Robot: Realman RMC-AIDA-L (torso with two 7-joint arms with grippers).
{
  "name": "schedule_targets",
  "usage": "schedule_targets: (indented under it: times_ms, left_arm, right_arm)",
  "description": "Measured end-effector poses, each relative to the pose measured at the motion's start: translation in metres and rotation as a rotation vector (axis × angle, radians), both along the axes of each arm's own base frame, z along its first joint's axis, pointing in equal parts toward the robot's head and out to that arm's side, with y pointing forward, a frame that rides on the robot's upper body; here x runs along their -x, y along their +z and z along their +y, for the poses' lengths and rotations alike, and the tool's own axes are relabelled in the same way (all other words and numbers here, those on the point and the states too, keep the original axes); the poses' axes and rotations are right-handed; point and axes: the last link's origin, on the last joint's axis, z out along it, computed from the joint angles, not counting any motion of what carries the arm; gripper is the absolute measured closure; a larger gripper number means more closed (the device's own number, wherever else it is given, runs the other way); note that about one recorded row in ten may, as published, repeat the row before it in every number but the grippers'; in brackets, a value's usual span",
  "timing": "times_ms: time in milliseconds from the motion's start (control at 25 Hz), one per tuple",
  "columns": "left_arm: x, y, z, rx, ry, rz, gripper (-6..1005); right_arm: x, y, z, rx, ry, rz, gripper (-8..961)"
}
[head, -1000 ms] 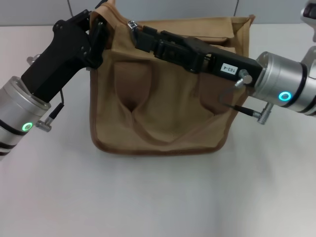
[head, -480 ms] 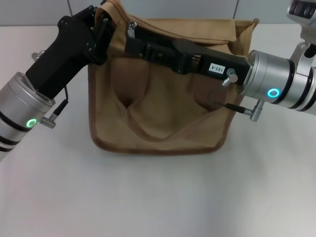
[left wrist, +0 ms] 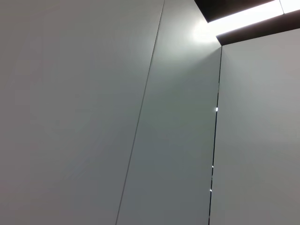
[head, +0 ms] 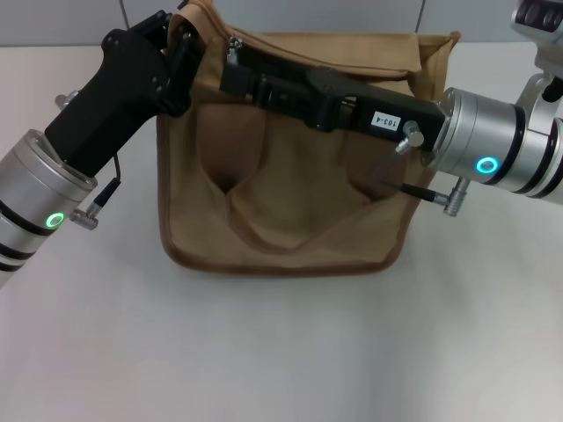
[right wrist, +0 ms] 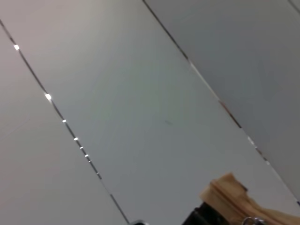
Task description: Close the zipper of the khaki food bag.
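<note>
Right pincer (head: 230, 54) open at zipper (head: 234, 44) pull at bag (head: 290, 207) top; left pincer (head: 180, 40) grasping bag's corner.

A plain white table (head: 281, 352) fills the near scene, and behind it at the far edge stands a grey panelled wall (head: 352, 16) with thin vertical seams.

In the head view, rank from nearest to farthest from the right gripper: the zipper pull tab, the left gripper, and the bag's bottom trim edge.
From the right gripper, over the khaki food bag:
1. Zipper pull tab, right at its tip, top left.
2. Left gripper, at the bag's upper left corner.
3. Bottom trim edge, nearest the camera.
</note>
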Motion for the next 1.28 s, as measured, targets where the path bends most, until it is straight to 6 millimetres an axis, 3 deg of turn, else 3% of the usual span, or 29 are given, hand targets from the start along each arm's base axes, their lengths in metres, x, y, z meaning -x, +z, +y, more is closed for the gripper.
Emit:
schedule_targets:
  times_ms: [800, 1280]
  left_arm:
    - [-0.0001, -0.0002, -0.0005, 0.000, 0.003, -0.008, 967]
    - [-0.0006, -0.0005, -0.0005, 0.000, 0.003, -0.011, 967]
  right_arm:
    - [0.0058, 0.0005, -0.0025, 0.008, 0.041, 0.004, 321]
    - [-0.0021, -0.0008, 0.0075, -0.019, -0.050, -0.014, 320]
